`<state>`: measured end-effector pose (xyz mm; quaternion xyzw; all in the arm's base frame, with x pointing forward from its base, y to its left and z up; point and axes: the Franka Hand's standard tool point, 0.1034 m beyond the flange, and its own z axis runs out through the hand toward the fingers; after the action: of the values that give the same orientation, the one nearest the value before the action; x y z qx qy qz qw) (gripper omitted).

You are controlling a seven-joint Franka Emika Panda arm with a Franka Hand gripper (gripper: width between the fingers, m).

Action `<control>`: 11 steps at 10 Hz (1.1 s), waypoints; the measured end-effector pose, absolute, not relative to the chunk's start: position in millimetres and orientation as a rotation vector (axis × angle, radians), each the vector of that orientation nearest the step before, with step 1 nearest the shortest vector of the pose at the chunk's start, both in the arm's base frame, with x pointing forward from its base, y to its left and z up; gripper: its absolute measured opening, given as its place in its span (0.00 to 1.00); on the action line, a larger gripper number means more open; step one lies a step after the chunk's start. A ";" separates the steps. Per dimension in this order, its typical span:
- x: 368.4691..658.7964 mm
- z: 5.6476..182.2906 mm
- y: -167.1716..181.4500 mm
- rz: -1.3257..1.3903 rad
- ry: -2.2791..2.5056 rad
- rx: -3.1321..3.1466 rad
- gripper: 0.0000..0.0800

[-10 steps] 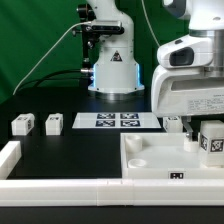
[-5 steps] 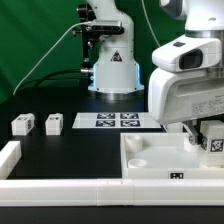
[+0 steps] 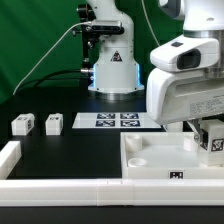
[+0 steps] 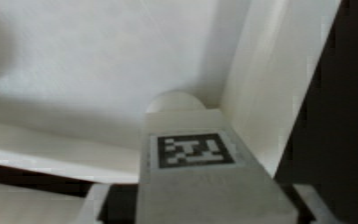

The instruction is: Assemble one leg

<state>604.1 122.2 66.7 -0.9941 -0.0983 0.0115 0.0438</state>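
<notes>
Counting: one leg in jaws | three legs on table

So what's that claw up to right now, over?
Claw shut on the leg, over the tray's corner at the exterior view's right. Two spare legs sit apart, far left. Nothing in the way.

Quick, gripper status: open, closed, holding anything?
Gripper: closed on a leg, held over the white tray part at the exterior view's right.
</notes>
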 end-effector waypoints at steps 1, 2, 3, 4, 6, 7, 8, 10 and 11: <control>604.1 66.7 122.1 0.035 -0.302 -3.039 0.37; 604.2 66.7 122.1 0.039 -0.212 -3.046 0.37; 604.2 66.7 122.1 0.046 -0.053 -3.054 0.37; 604.2 66.7 121.9 0.054 0.131 -3.053 0.37; 604.3 66.9 121.3 0.056 0.508 -3.010 0.37; 603.6 66.2 121.3 0.063 0.727 -2.965 0.37; 603.1 65.8 121.8 0.073 0.910 -2.917 0.37; 602.3 65.5 123.7 0.090 1.319 -2.767 0.37; 601.7 65.5 125.7 0.106 1.514 -2.664 0.37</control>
<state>601.7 125.7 65.5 -0.8682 0.4936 0.0344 0.0378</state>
